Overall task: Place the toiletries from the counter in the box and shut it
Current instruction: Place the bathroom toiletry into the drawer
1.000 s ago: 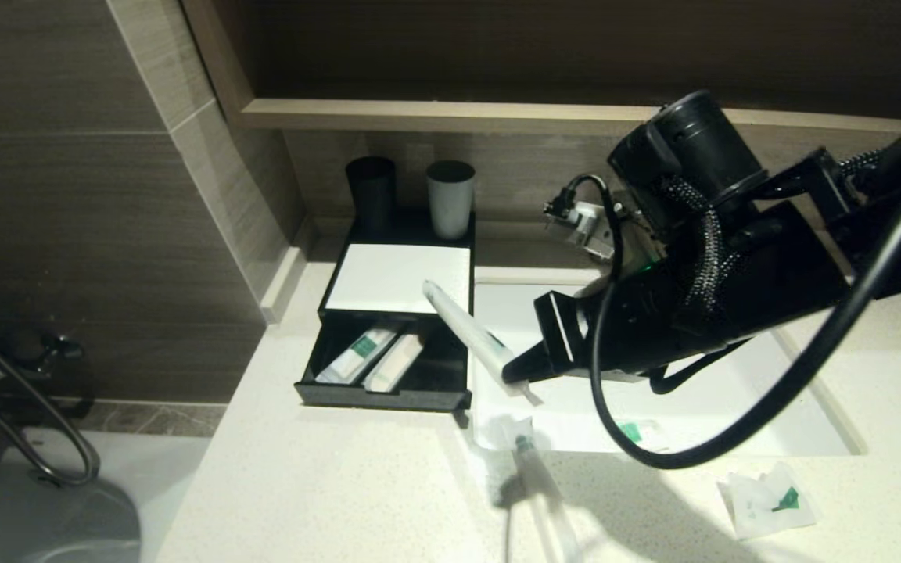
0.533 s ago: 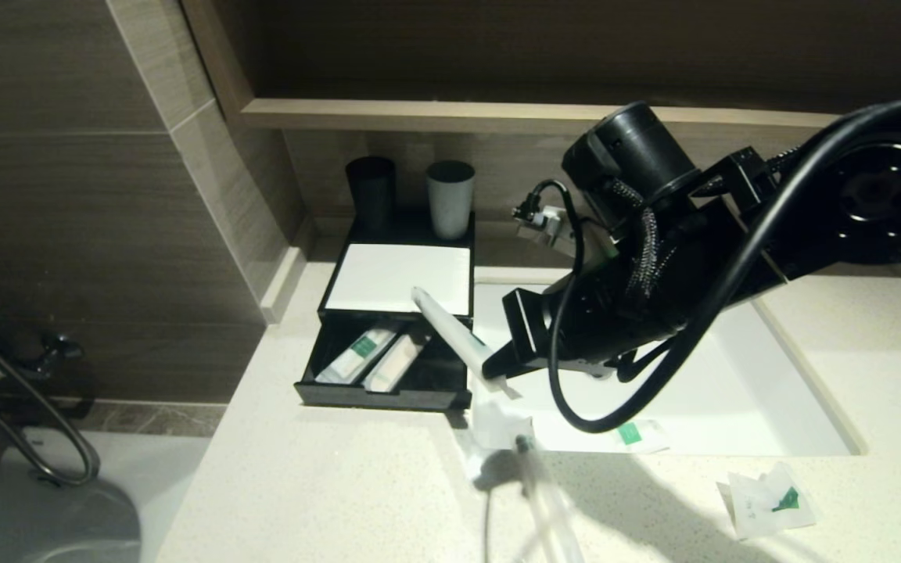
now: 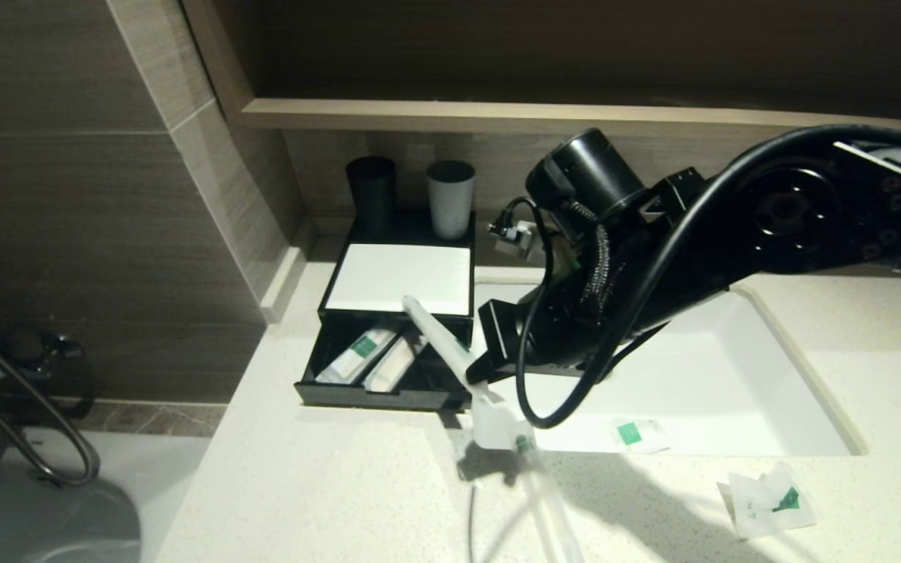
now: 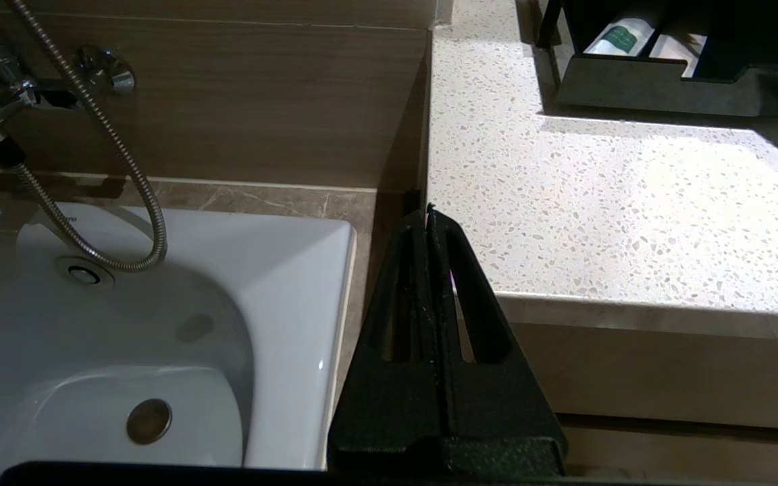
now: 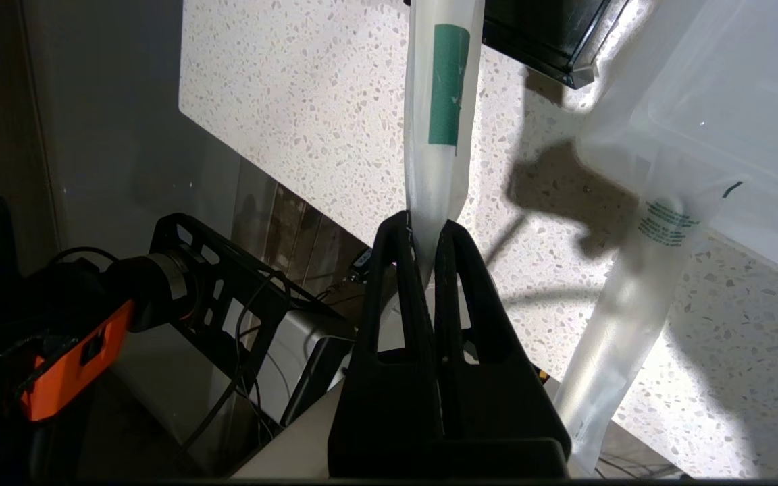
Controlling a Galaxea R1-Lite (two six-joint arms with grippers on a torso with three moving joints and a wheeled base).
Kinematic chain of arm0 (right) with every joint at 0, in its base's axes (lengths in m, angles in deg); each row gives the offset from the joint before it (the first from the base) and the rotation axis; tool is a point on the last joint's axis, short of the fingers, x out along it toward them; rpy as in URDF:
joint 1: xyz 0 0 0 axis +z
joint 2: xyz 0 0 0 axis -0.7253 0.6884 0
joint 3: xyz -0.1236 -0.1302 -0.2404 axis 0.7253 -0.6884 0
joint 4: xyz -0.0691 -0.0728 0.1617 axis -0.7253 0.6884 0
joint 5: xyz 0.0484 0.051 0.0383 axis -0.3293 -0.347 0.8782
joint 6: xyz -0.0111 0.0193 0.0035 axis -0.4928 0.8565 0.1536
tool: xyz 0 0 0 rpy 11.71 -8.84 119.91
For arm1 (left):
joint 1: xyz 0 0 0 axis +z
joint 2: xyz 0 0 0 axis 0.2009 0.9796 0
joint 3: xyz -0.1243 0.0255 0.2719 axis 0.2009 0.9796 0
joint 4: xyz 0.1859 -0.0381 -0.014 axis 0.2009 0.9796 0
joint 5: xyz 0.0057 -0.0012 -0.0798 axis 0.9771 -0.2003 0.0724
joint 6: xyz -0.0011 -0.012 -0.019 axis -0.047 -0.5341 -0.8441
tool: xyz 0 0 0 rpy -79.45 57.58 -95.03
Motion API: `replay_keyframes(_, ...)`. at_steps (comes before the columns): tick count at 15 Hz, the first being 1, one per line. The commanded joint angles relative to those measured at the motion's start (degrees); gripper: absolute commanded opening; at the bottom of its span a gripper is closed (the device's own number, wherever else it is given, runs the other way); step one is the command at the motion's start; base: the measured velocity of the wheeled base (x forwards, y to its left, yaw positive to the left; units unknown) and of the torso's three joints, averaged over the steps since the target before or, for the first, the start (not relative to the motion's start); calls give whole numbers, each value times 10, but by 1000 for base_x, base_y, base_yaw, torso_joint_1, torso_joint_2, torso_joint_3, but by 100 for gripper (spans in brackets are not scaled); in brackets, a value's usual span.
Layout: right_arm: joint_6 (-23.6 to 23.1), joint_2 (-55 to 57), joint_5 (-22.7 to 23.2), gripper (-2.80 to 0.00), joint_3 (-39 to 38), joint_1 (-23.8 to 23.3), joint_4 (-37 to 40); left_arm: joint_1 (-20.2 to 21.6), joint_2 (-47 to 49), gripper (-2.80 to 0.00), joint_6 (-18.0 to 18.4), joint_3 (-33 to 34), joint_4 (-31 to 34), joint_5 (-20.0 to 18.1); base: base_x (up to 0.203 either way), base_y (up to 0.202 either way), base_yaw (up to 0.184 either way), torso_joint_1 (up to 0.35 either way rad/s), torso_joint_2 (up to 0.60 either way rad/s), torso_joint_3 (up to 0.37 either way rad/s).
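The black box (image 3: 376, 395) stands at the counter's back left with its drawer pulled open; two white packets (image 3: 357, 352) lie inside, side by side. It also shows in the left wrist view (image 4: 659, 84). My right gripper (image 3: 478, 371) is shut on one end of a long white packet with a green label (image 3: 439, 332), holding it tilted above the drawer's right front corner. In the right wrist view the gripper (image 5: 429, 226) pinches this packet (image 5: 446, 88). A second long clear packet (image 3: 544, 500) lies on the counter below. My left gripper (image 4: 429, 212) is shut and empty, off the counter's left edge.
A small green-marked sachet (image 3: 638, 434) lies at the white sink's (image 3: 701, 367) front rim, another sachet (image 3: 767, 500) on the counter at front right. A black cup (image 3: 371, 191) and a grey cup (image 3: 450, 195) stand on the back of the box's top. A bathtub (image 4: 159, 324) is left of the counter.
My right arm has moved left and slightly down with the long packet, bringing it from over the sink's left rim to above the drawer's right side. The left arm has not moved.
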Motion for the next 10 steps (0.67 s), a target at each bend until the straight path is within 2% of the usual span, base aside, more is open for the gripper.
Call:
replay_keyframes(1, 2, 13, 1, -280, 21, 0, 19, 0, 0, -280, 0, 0, 0, 0, 0, 0, 0, 0, 0, 0)
replay_keyframes(10, -17, 22, 0, -280, 24, 8, 53, 0, 0, -280, 0, 0, 0, -1, 0, 0, 0, 0, 0, 0)
